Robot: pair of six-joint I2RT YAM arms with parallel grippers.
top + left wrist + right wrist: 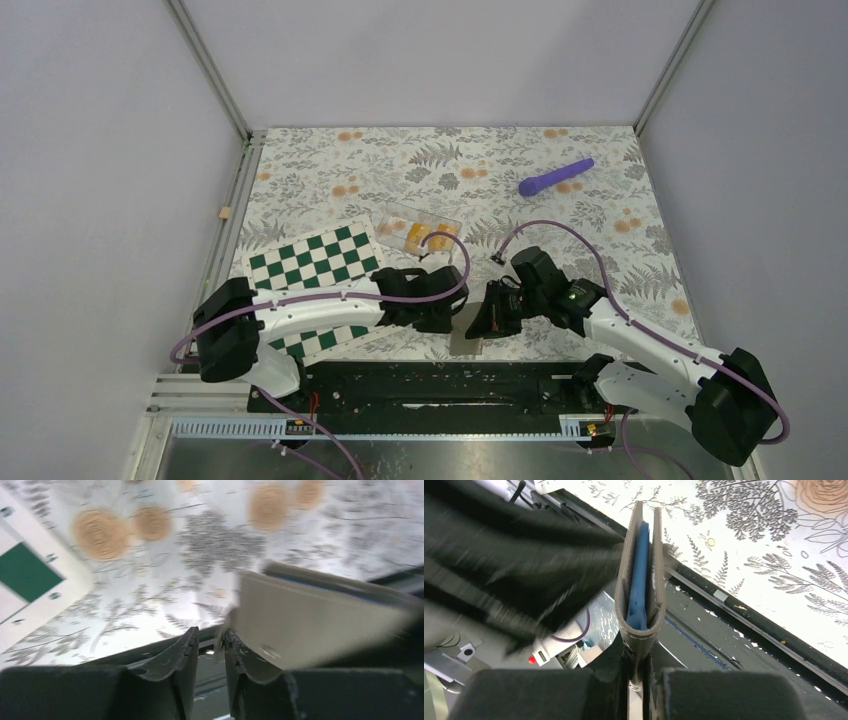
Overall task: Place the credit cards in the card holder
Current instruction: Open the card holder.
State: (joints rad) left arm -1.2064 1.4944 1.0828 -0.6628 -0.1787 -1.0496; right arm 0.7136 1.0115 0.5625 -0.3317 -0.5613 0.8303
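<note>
The grey card holder (pixel 465 343) stands on edge over the table's near rim, its blue-lined mouth facing toward the right wrist camera. My right gripper (pixel 639 655) is shut on the card holder (pixel 623 595) at its folded bottom edge. My left gripper (pixel 211 640) has its jaws a narrow gap apart. The card holder (pixel 310 620) lies just outside its right finger, and a thin pale edge rests against that finger's inner face. In the top view the left gripper (pixel 450 312) meets the right gripper (pixel 482 318) at the holder. Orange credit cards (pixel 415 237) sit in a clear box further back.
A green and white chessboard (pixel 315 258) lies under the left arm, and its corner (pixel 25 572) shows in the left wrist view. A purple rod (pixel 556 177) lies at the back right. The black base rail (pixel 450 380) runs along the near edge below the holder.
</note>
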